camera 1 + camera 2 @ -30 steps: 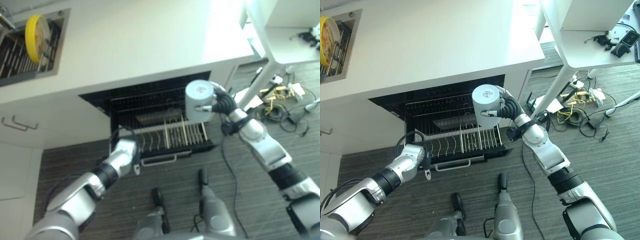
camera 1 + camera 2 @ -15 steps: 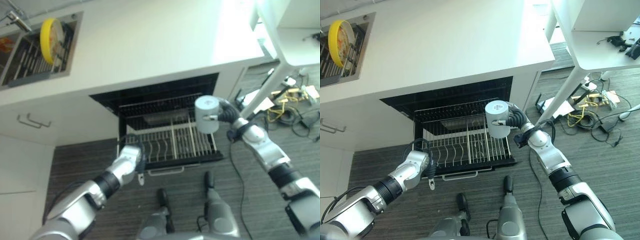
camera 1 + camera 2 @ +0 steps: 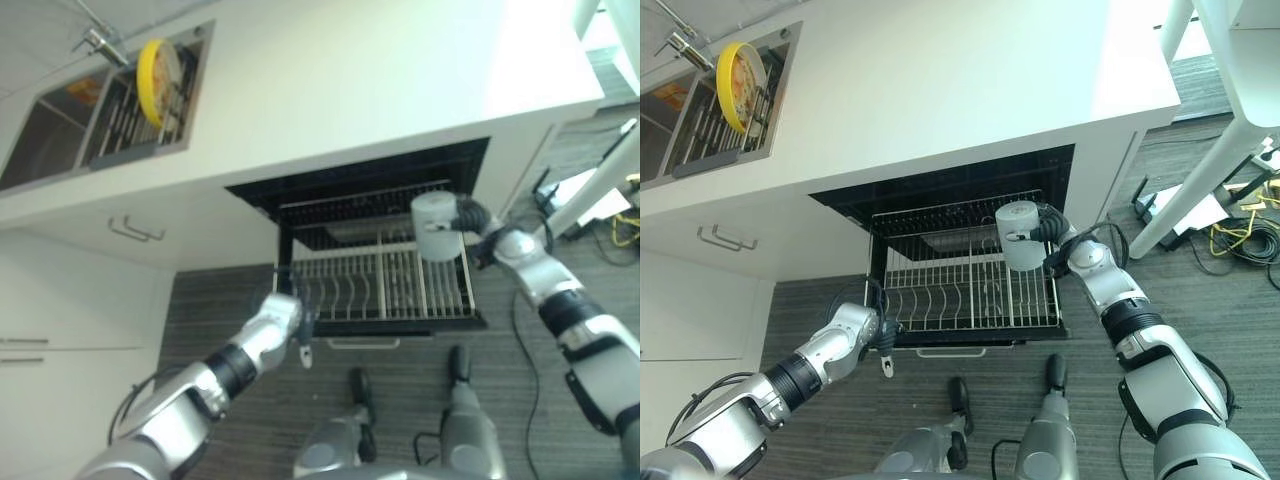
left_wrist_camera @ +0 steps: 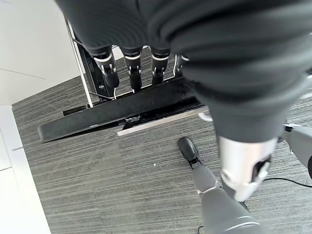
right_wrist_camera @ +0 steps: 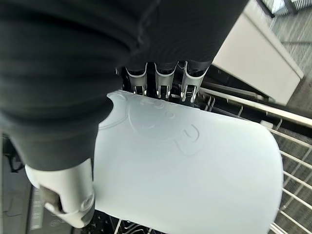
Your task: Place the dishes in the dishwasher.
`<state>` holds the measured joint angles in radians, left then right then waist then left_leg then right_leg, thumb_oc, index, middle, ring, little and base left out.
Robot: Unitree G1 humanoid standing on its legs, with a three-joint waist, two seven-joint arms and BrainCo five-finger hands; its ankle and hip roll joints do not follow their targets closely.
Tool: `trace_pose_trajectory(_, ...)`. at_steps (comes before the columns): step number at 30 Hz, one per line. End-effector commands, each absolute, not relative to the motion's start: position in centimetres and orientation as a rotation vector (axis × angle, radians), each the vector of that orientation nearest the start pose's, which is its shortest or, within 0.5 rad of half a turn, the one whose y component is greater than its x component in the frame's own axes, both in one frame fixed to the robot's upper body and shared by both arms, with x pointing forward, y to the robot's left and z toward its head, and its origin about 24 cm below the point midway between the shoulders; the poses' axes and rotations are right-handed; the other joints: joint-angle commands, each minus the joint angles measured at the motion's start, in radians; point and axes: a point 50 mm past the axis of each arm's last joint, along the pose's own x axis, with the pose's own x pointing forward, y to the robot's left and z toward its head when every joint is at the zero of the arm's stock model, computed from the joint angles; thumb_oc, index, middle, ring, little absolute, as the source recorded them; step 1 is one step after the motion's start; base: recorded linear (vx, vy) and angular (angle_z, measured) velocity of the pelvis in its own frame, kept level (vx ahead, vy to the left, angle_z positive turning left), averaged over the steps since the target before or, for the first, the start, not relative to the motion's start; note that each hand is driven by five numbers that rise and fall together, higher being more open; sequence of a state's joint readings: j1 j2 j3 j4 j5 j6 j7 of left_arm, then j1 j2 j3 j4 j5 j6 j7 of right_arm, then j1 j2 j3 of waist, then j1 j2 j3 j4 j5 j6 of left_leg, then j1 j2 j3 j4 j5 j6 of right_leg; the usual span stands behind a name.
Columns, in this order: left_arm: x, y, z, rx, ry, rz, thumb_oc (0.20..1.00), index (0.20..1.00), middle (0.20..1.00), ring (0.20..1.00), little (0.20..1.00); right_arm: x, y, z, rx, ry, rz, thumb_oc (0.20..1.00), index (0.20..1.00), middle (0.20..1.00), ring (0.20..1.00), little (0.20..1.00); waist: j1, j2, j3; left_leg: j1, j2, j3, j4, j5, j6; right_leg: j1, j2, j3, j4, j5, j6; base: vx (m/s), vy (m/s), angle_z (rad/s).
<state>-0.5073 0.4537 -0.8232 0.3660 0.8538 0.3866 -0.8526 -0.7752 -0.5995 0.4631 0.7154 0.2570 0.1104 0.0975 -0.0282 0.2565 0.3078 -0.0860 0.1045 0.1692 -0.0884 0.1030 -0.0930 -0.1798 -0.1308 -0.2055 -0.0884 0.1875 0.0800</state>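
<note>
My right hand (image 3: 1058,232) is shut on a pale cup (image 3: 1020,235), held bottom up just above the right rear part of the pulled-out dishwasher rack (image 3: 970,318). In the right wrist view my fingers (image 5: 165,80) wrap the cup (image 5: 195,170) with the rack's wires behind it. My left hand (image 3: 862,326) is at the rack's front left corner, its fingers (image 4: 132,73) hooked over the front rim (image 4: 122,109), the thumb held apart. A yellow plate (image 3: 740,72) stands on edge in the sink's rack (image 3: 715,135).
The white counter (image 3: 940,90) overhangs the open dishwasher. A tap (image 3: 685,45) is by the sink. A cabinet handle (image 3: 725,240) is at the left. A white table leg (image 3: 1200,190) and loose cables (image 3: 1240,215) are on the floor at the right.
The whole view has shifted with the camera. My right hand has brought the cup lower, closer to the rack. My left hand stays at the rack's front left corner.
</note>
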Motion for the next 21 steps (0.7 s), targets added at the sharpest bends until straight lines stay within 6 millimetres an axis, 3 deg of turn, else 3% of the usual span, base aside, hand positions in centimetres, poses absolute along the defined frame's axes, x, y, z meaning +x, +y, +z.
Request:
trace_pose_trajectory(1, 17.1, 19.0, -9.5, 1.511, 1.301, -1.360, 1.000, 1.000, 1.000, 1.000, 1.000, 39.9, -20.1, 16.8, -0.553, 0.029, 0.148, 0.200, 0.200, 0.200, 0.200, 0.200, 0.037, -0.099, 0.076, -0.061, -0.022, -0.081, 0.001, -0.050, -0.022, 0.063, -0.062, 0.031, 0.005, -0.144, 0.073, 0.04, 0.045, 0.02)
trace_pose_trajectory(10, 15.6, 18.4, -11.2, 1.514, 1.251, -1.355, 1.000, 1.000, 1.000, 1.000, 1.000, 40.6, -22.5, 17.9, -0.562, 0.076, 0.044, 0.200, 0.200, 0.200, 0.200, 0.200, 0.041, -0.062, 0.102, -0.078, -0.034, -0.077, 0.001, -0.039, -0.023, 0.036, -0.072, 0.035, 0.014, -0.141, 0.071, 0.04, 0.045, 0.01)
trace_pose_trajectory(19, 14.0, 17.4, -12.2, 1.449, 1.196, -1.375, 1.000, 1.000, 1.000, 1.000, 1.000, 40.8, -23.8, 18.6, -0.573, 0.108, -0.024, 0.200, 0.200, 0.200, 0.200, 0.200, 0.029, -0.002, 0.120, -0.099, -0.051, -0.065, 0.001, -0.025, -0.027, -0.010, -0.086, 0.060, 0.039, -0.149, 0.068, 0.04, 0.070, -0.01)
trace_pose_trajectory(20, 13.9, 17.3, -12.2, 1.445, 1.193, -1.379, 1.000, 1.000, 1.000, 1.000, 1.000, 40.8, -23.8, 18.6, -0.574, 0.109, -0.024, 0.338, 0.338, 0.338, 0.338, 0.338, 0.028, 0.001, 0.121, -0.100, -0.052, -0.063, 0.001, -0.023, -0.027, -0.012, -0.087, 0.060, 0.040, -0.149, 0.068, 0.00, 0.060, -0.03)
trace_pose_trajectory(21, 13.8, 17.1, -12.3, 1.438, 1.189, -1.382, 1.000, 1.000, 1.000, 1.000, 1.000, 40.9, -23.7, 18.6, -0.573, 0.112, -0.025, 0.862, 0.862, 0.862, 0.862, 0.862, 0.026, 0.006, 0.122, -0.101, -0.054, -0.062, 0.001, -0.022, -0.028, -0.015, -0.088, 0.061, 0.040, -0.149, 0.068, -0.01, 0.051, -0.04)
